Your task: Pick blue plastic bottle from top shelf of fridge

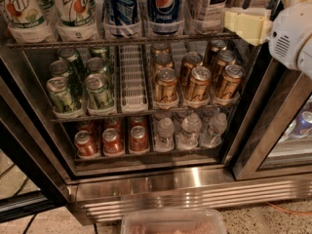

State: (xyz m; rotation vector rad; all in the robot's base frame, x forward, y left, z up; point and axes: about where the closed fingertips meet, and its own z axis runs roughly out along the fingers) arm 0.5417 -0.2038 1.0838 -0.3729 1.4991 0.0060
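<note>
The fridge (195, 189) stands open in front of me. On its top shelf (122, 42) stand green-and-white 7UP bottles at the left and dark blue Pepsi bottles in the middle. Right of them is a plastic bottle (207, 4) with a pale label and brownish liquid; its cap is cut off by the top edge. My gripper (234, 26), cream coloured on a white wrist (292, 38), comes in from the right at shelf-rail height, just right of that bottle's base and in front of it. It holds nothing that I can see.
The middle rack holds green cans (80, 84), an empty white lane tray (132, 77) and brown cans (197, 82). The bottom rack holds red cans (112, 140) and small water bottles (190, 130). A dark door frame (263, 126) stands at the right. A clear tray (173, 222) is at the bottom edge.
</note>
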